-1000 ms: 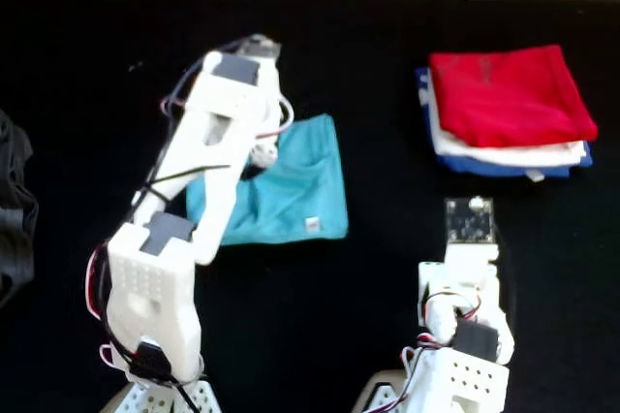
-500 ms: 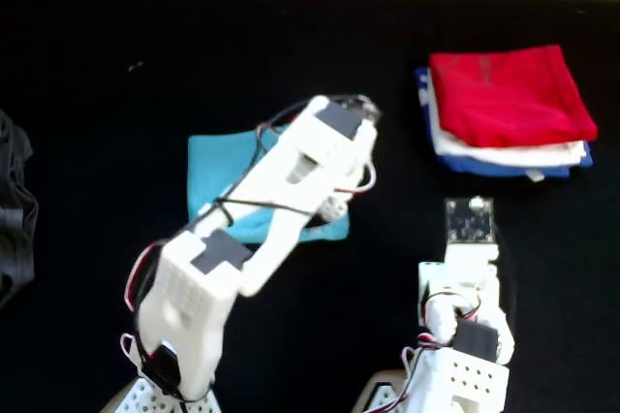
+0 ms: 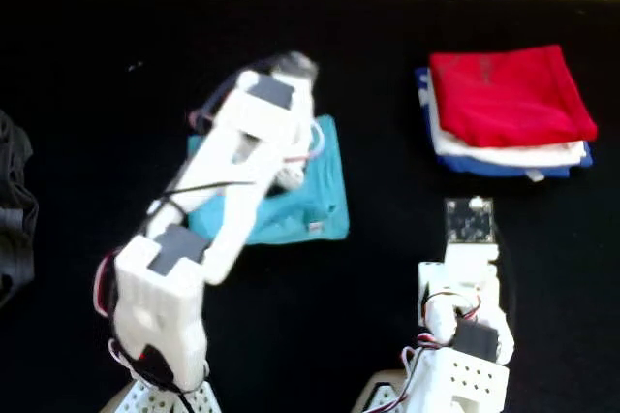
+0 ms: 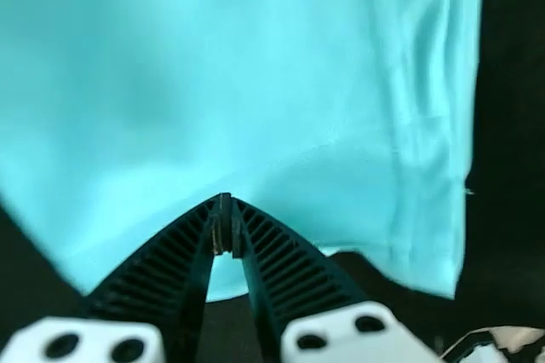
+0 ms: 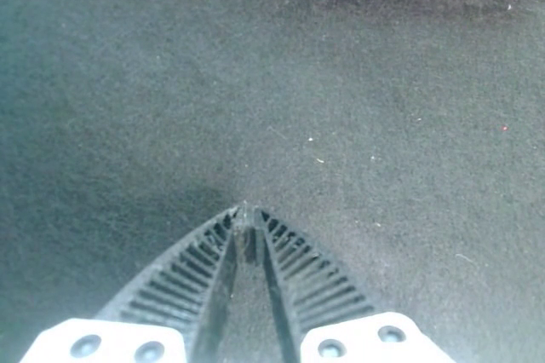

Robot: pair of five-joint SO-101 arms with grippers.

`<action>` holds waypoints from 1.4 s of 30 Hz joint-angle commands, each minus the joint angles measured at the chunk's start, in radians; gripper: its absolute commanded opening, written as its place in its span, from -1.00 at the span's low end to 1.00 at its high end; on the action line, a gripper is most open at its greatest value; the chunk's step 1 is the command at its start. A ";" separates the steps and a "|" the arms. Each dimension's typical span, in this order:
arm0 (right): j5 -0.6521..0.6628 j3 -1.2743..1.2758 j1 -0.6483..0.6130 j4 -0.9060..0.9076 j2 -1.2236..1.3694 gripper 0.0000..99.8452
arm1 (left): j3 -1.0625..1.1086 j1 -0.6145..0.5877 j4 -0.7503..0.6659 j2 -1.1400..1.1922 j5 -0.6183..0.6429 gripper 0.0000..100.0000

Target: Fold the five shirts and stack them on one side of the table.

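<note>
My left pincer (image 4: 223, 228) is pressed together, its tips low over the teal shirt (image 4: 255, 82), with no cloth that I can see between them. The teal shirt lies as a folded rectangle in the middle of the black table (image 3: 310, 335), partly under my left arm (image 3: 232, 180). My right pincer (image 5: 245, 233) is also pressed together, over bare table.

The stack sits on the right side of the table. It has a red shirt (image 3: 509, 93) on top, a white shirt (image 3: 513, 154) beneath, and a blue shirt (image 3: 475, 167) at the bottom. A dark garment (image 3: 15, 209) lies heaped at the left edge.

I judge 3 shirts done and the teal 1 nearly so. To do this step well, I should spread the left pincer and take all layers at a folded edge, not 1 loose layer. Then I should lift level so the fold holds on the way to the stack.
</note>
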 commanded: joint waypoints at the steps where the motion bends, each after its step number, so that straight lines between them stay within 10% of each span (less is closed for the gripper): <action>1: -0.002 0.101 -0.004 0.005 -0.012 -0.98 | 0.015 0.107 -0.012 0.021 0.069 -0.98; 13: -0.002 0.101 -0.004 0.005 -0.012 -0.98 | -0.042 0.248 0.038 0.019 0.101 -0.98; 28: -0.002 0.101 -0.004 0.005 -0.012 -0.98 | -0.444 -0.166 0.321 -0.033 0.103 -0.98; 34: -0.002 0.102 -0.004 0.005 -0.012 -0.98 | -0.044 -0.208 0.273 -0.335 0.094 -0.98; 42: -0.002 0.102 -0.005 0.005 -0.012 -0.98 | 0.720 -0.231 -0.324 -0.607 0.094 -0.98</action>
